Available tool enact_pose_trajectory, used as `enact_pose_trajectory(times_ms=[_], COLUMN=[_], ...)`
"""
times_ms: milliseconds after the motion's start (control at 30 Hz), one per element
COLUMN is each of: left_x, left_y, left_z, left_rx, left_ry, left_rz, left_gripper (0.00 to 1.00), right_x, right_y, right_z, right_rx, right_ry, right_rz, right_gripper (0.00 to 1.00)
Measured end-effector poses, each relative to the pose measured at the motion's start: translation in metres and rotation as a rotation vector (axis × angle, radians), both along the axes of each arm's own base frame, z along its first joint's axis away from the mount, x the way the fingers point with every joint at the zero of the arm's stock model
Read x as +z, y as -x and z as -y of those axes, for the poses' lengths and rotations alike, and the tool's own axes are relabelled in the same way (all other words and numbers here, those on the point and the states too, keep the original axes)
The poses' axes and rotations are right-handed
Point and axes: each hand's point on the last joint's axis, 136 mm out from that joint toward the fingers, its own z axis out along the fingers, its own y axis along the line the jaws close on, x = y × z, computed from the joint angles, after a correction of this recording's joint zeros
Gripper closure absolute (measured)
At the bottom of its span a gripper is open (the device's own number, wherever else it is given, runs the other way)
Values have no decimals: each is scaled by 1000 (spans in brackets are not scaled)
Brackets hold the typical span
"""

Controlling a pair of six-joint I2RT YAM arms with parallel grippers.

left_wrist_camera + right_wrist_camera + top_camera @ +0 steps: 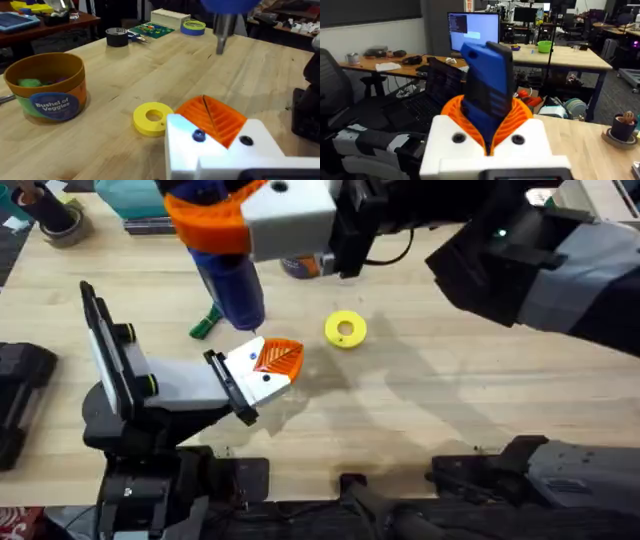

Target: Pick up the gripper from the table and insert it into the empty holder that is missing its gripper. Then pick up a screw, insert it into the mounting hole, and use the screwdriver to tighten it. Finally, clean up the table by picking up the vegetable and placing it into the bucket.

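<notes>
On the table: a pale wooden top (450, 410) with a yellow disc (345, 329) lying flat near its middle; every place below is given from that disc.
Right arm: it reaches across, above and beyond the disc, and shows large and dark in the overhead view.
Right gripper (212, 225): white with orange ribbed pads (520, 117), clamped on the blue screwdriver (232, 280), up and to the left of the disc in the overhead view.
Left arm: it comes in from the near left of the disc.
Left gripper (283, 358): just to the near left of the disc and apart from it; its orange pads (220, 120) are pressed together with only a thin dark seam between them, holding nothing.
Bucket (47, 87): orange-brown with a blue label, upright beyond the disc in the overhead view, well apart from it; green and purple pieces lie inside.
Screwdriver: held roughly upright, its silver tip (220, 31) pointing down, above the table to the left of the disc.
Vegetable (205, 324): green, lying on the table left of the disc, partly hidden by the screwdriver in the overhead view.
</notes>
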Motion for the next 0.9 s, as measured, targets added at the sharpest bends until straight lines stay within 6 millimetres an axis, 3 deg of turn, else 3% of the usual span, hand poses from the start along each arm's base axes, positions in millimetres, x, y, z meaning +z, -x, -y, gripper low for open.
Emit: enact_pose_trajectory(times_ms=[433, 900], left_x=[0, 0], left_y=[0, 0], left_z=[0, 0], left_rx=[0, 0], left_ry=[0, 0], left_rz=[0, 0], left_gripper=[996, 996], right_x=[-25, -32], right_y=[-6, -1], right_z=[-15, -10], right_rx=[18, 22], right_ry=[31, -3], right_rz=[-35, -2], right_gripper=[981, 981])
